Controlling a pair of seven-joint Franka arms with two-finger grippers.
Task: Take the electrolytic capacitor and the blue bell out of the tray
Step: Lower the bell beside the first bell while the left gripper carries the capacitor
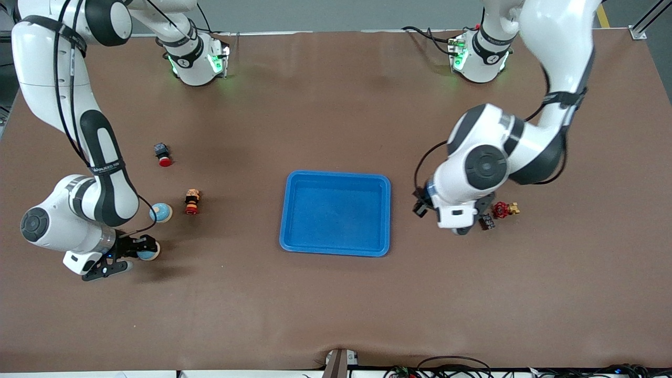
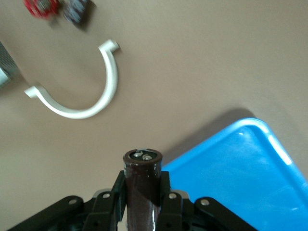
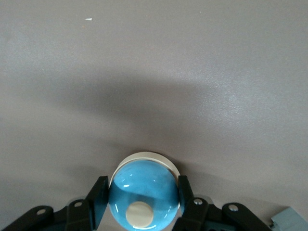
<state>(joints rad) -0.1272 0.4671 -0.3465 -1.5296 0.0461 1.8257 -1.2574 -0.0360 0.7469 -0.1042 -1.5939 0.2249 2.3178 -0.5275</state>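
Blue bell (image 3: 142, 197) in right hand (image 3: 142, 199), capacitor (image 2: 142, 185) in left hand (image 2: 142, 197).

Bare tabletop surrounds the tray (image 1: 336, 213) on every side. Toward the right arm's end, a small figurine (image 1: 192, 201) and a red-capped button (image 1: 163, 155) stand in the way.

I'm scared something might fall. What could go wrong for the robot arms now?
The left gripper pinches the capacitor only at its lower part, so it could tip or slip out and roll when set down. It hangs by the tray rim and might drop in. The right gripper squeezes a round, shiny blue bell; once released it could roll toward the other bell on the table.
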